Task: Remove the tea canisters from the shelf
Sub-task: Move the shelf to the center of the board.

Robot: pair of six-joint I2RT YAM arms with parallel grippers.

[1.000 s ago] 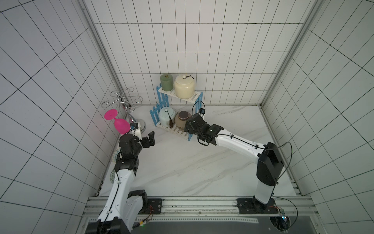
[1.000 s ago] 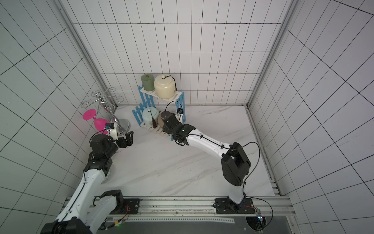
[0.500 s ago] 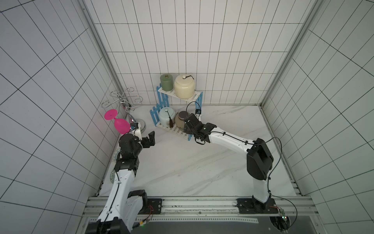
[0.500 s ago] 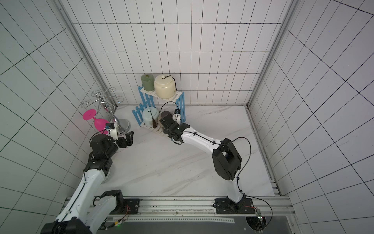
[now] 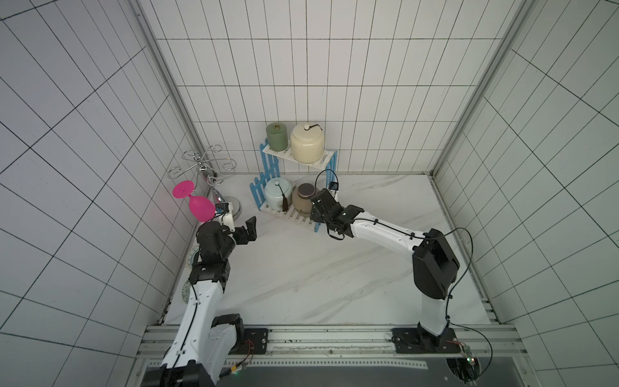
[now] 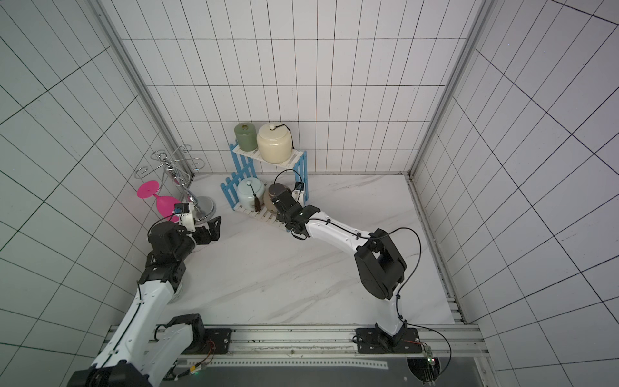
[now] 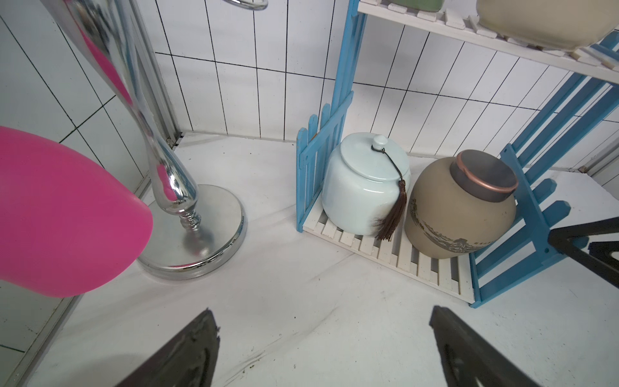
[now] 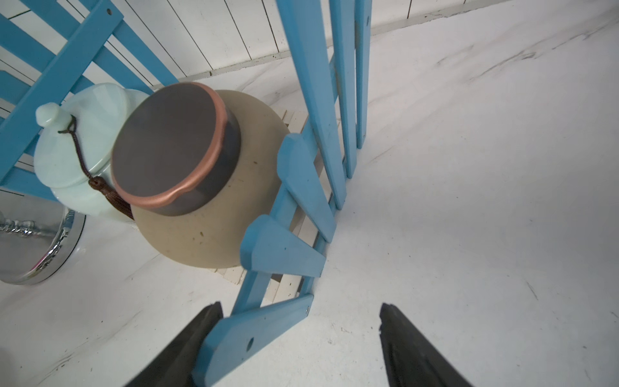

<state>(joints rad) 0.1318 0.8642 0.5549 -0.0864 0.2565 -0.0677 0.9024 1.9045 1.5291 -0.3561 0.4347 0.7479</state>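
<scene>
nothing is off the shelf (image 5: 258, 192) yet. all four jars sit on it. the green jar (image 5: 277, 136) and the cream jar (image 5: 307, 142) stand side by side on the top board. the blue jar (image 5: 276, 194) and the brown jar (image 5: 301, 201) stand side by side on the bottom board. no jar is on the counter (image 5: 301, 274).

the right gripper (image 8: 299, 308) is low, at the end of the bottom board, close to the brown jar. its jaws are apart and hold nothing. in the right wrist view, a blue slat of the shelf's side sits just by one finger. the brown jar is past that blue side, so the gripper is not around the jar. it looks like the blue side of the shelf is what it is going for, but the grab is not done.

the left gripper (image 7: 321, 311) hangs over the counter, well apart from the shelf. its jaws are wide apart and empty.

so the job looks like it is just starting. four jars are left to take out.
</scene>
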